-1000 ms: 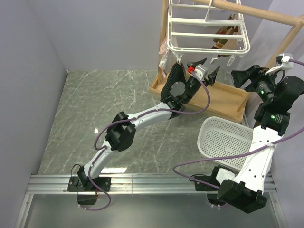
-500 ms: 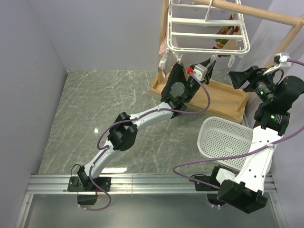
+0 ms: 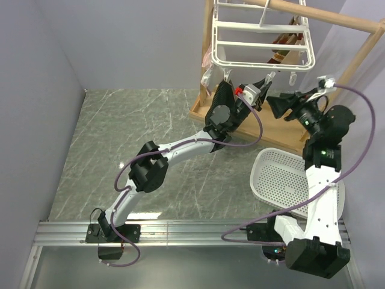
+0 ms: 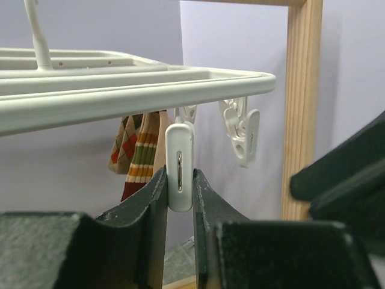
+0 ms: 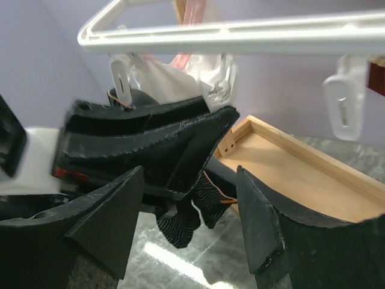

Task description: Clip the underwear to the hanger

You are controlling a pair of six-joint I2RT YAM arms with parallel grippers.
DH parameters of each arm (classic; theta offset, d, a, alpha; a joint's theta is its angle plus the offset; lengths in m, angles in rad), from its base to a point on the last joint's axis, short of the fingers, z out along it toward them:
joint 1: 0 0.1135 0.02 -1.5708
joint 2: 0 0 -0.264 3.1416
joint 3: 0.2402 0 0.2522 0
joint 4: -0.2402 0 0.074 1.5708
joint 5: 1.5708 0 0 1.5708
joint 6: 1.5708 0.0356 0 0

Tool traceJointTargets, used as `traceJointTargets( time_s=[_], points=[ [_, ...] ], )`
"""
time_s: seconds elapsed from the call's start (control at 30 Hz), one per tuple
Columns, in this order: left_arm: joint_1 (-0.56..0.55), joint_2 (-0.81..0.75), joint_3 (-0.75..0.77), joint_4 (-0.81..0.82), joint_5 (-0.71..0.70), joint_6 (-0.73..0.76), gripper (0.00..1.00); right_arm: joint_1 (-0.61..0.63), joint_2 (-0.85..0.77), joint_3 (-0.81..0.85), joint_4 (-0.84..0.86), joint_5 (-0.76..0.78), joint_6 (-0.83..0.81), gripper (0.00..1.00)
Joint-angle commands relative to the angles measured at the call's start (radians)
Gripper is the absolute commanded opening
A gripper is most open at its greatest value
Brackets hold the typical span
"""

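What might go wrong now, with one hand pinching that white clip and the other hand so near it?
1. The left hand pinches only the lower part of the clip, so the clip might slip out before any fabric gets in.
2. The right hand is open, holds nothing and sits right beside the left one, so the two might bump.
3. The underwear hangs loose below the left hand, so the right hand may catch only a fold.

Soft, even light, faint shadows (wrist-view foregrounds dark, blurred)
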Motion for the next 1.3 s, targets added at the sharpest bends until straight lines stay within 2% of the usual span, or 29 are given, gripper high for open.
traceJointTargets(
  time_s=[0.0, 0.17, 0.4, 0.67, 0.83, 1.27],
  points=[
    [-0.004, -0.100, -0.026, 0.053, 0.039, -0.022, 0.00, 0.067, -0.052, -0.087, 0.273, 0.112, 0.045, 0.69],
    [-0.004, -0.129, -0.061, 0.065, 0.070, -0.030, 0.00, 0.086, -0.047, -0.155, 0.407, 0.170, 0.097, 0.66],
    [-0.004, -0.156, -0.101, 0.085, 0.100, -0.025, 0.00, 0.089, -0.036, -0.184, 0.549, 0.169, 0.174, 0.63],
    [-0.004, -0.169, -0.123, 0.088, 0.122, -0.039, 0.00, 0.132, -0.015, -0.211, 0.648, 0.196, 0.117, 0.60],
    [-0.004, -0.183, -0.149, 0.108, 0.162, -0.041, 0.00, 0.170, 0.003, -0.254, 0.749, 0.244, 0.078, 0.51],
    [-0.004, -0.206, -0.200, 0.128, 0.203, -0.034, 0.00, 0.222, 0.060, -0.263, 0.852, 0.264, 0.022, 0.52]
  ],
)
